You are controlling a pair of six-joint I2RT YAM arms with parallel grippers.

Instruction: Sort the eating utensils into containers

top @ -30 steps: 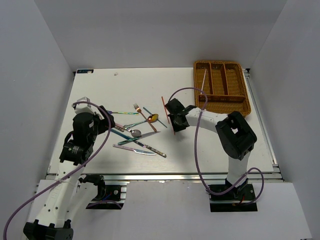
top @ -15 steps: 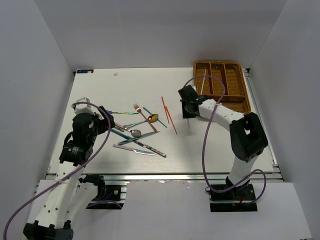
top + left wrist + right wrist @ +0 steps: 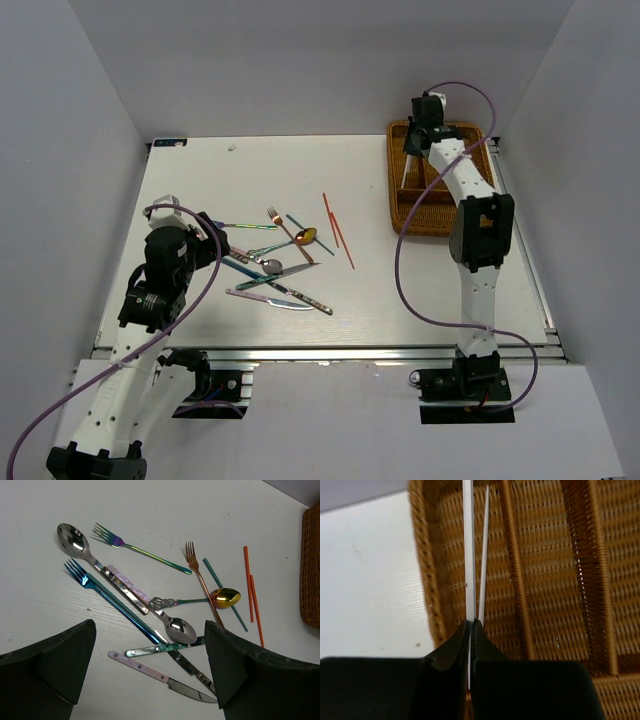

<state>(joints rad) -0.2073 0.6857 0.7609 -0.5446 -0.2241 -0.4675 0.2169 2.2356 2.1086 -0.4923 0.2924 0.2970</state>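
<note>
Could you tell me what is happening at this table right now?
The right hand is shut on a thin white chopstick, holding it over the leftmost long slot of the brown woven wicker tray, where a second white chopstick shows alongside. The left hand hovers open above the metal forks, spoons and knives scattered on the white table.

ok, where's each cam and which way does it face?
Top external: high behind the bases, looking down on the table; both arms show, right gripper over the wicker tray.
Left wrist: over the table, facing the cutlery pile; open left gripper frames it.
Right wrist: above the tray, looking into a long slot; the shut gripper pinches a white chopstick.
Shared: top and left wrist both show the red chopsticks.
</note>
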